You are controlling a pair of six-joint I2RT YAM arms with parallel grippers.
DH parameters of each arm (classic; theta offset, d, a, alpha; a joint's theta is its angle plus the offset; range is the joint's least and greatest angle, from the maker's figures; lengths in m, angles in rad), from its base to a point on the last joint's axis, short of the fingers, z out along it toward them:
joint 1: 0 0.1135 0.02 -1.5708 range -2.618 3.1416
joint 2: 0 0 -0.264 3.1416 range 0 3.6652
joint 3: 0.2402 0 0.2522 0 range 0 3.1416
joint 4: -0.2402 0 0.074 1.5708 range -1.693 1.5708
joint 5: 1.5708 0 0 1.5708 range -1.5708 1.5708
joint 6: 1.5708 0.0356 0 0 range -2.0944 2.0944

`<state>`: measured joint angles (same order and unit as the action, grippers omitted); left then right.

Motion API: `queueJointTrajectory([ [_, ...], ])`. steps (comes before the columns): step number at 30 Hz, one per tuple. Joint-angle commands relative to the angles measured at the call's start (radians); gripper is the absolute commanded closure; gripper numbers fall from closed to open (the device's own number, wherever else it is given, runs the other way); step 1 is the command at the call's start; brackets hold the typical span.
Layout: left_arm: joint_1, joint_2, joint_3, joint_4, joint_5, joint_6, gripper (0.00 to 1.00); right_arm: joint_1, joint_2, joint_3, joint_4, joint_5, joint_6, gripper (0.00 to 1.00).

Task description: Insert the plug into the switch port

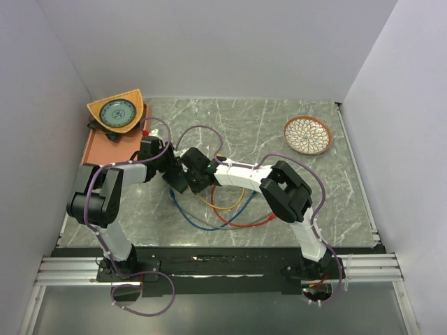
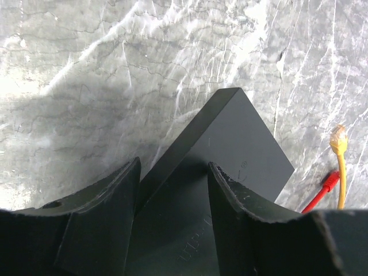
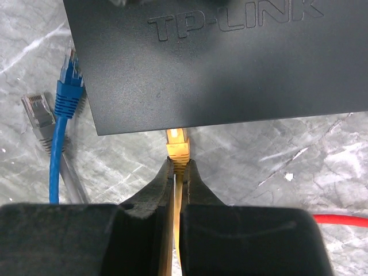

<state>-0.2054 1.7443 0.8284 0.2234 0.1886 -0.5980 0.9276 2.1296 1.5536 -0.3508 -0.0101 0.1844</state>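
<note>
black box (image 3: pixel 230 63) embossed "tp-link", yellow plug (image 3: pixel 177 146) beside.

Top external: fixed high behind the left arm base (image 1: pixel 115 262) and right arm base (image 1: pixel 314 269), looking down and forward over the whole surface (image 1: pixel 349 181); bases at 6 o'clock, back wall (image 1: pixel 223 49) at 12.
Left wrist: close in, peering down between its jaws onto a corner of the black box (image 2: pixel 230 149).
Right wrist: closer still, looking along its jaws at the yellow plug (image 3: pixel 177 146) by that box's edge.
Shared: all three catch the box and the marble around it.
</note>
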Motion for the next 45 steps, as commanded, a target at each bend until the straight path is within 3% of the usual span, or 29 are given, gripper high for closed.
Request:
queueJointTrajectory([
  [1, -0.121, 0.009, -0.054, -0.22, 0.238, -0.086, 0.46, -0.016, 0.019, 0.16, 0.42, 0.018, 0.01, 1.0],
  [10, -0.129, 0.0, -0.058, -0.246, 0.226, -0.085, 0.45, -0.018, 0.015, 0.155, 0.401, 0.015, 0.009, 1.0],
  [14, -0.129, 0.006, -0.045, -0.277, 0.186, -0.074, 0.35, -0.018, -0.048, 0.045, 0.414, -0.019, 0.003, 0.99],
  [17, -0.129, 0.011, -0.034, -0.288, 0.146, -0.08, 0.28, -0.019, -0.089, -0.021, 0.411, -0.022, 0.006, 0.85],
  [34, -0.066, -0.046, 0.135, -0.495, -0.178, -0.085, 0.03, -0.021, -0.25, -0.131, 0.292, -0.042, -0.026, 0.4],
  [45, -0.037, -0.204, 0.075, -0.481, -0.187, -0.063, 0.01, -0.024, -0.356, -0.283, 0.257, -0.001, -0.013, 0.15],
])
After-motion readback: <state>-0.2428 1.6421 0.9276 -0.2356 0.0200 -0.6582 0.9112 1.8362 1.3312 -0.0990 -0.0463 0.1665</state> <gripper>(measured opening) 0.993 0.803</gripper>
